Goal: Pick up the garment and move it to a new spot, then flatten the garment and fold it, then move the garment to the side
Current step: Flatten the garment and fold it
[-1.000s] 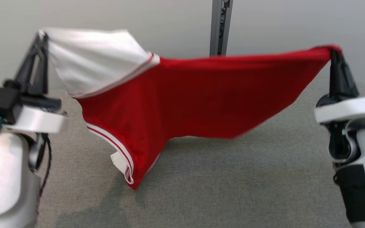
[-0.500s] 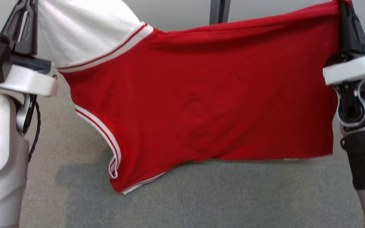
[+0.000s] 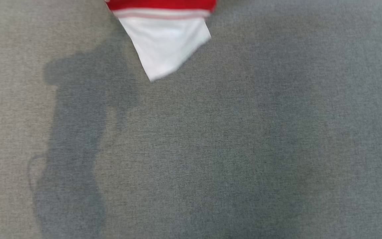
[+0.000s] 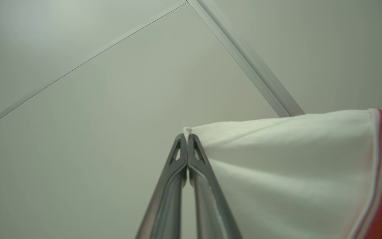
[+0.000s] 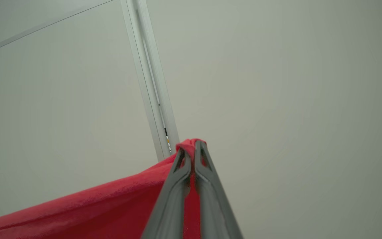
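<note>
The garment [image 3: 162,36] is a red shirt with white sleeves and red-and-white striped trim. In the head view a white sleeve tip hangs down from the top edge over the grey surface [image 3: 211,149]. In the left wrist view my left gripper [image 4: 187,136] is shut on a white sleeve corner of the garment [image 4: 293,166], which stretches off to the right. In the right wrist view my right gripper [image 5: 193,146] is shut on a bunched red corner of the garment [image 5: 95,209], which sags to the lower left.
Grey fabric surface carries the dark shadows of my arms [image 3: 75,139]. Both wrist views look up at a pale wall with a metal post [image 5: 151,86] and a thin seam [image 4: 78,66].
The head view has tilted down, so arms and most of the shirt have left it. The garment was lifted higher, and a white sleeve now dangles at the top.
</note>
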{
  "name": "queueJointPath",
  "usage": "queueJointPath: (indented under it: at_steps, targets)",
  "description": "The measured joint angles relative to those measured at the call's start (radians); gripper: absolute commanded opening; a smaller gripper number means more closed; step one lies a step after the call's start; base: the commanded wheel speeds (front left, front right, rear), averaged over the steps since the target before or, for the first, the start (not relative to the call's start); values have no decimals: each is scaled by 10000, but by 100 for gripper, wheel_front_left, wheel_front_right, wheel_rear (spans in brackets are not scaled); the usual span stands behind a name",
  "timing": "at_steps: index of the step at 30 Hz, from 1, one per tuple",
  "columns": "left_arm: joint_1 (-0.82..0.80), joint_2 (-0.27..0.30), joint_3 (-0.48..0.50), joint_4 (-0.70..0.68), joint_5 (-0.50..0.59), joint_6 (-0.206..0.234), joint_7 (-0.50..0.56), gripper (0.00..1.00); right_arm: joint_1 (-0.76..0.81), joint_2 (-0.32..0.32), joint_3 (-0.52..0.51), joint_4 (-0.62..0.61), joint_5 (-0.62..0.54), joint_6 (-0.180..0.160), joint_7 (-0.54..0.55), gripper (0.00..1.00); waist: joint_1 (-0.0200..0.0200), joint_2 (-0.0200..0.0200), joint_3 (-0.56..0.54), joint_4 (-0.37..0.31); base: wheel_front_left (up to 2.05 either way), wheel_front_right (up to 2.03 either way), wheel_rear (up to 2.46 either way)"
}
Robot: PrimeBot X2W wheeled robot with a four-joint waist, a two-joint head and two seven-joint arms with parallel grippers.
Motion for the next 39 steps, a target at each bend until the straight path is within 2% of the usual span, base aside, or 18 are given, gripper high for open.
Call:
queueJointPath:
  at_steps: [5,8,11,18,22,28,33,39]
  targets:
    - [-543,142,-161,-662,-136,364,0,0,-194,-56,-922,-566,-533,2,-12,0,0,0,387,-148,0,0,0]
    - [-259,188,-174,-1049,-458,566,0,0,297,-61,-1179,-748,-560,2,-23,0,0,0,573,-85,0,0,0]
    - [969,88,-265,-1348,-773,748,0,0,1482,-35,-972,-437,-474,2,-21,0,0,0,629,54,0,0,0]
    - [4935,-922,-230,-1914,-1605,1237,2,0,4535,-48,-583,146,744,2,-21,0,0,0,377,312,0,0,0]
    - [7146,-1501,-313,-2002,-1733,1197,4,0,6432,88,-31,581,1607,2,-19,0,0,0,-84,370,0,0,0]
    - [9880,-2199,194,-1927,-2013,1198,4,0,8628,251,1237,1216,3206,0,33,0,0,0,-1096,330,0,0,0]
    - [11555,-2550,261,-1743,-1939,970,4,0,9900,142,1931,1252,4125,2,111,0,0,0,-2061,283,0,0,0]
    - [13292,-2736,314,-1432,-1802,846,4,0,10954,27,2132,1398,4821,2,31,0,0,0,-3215,243,0,0,0]
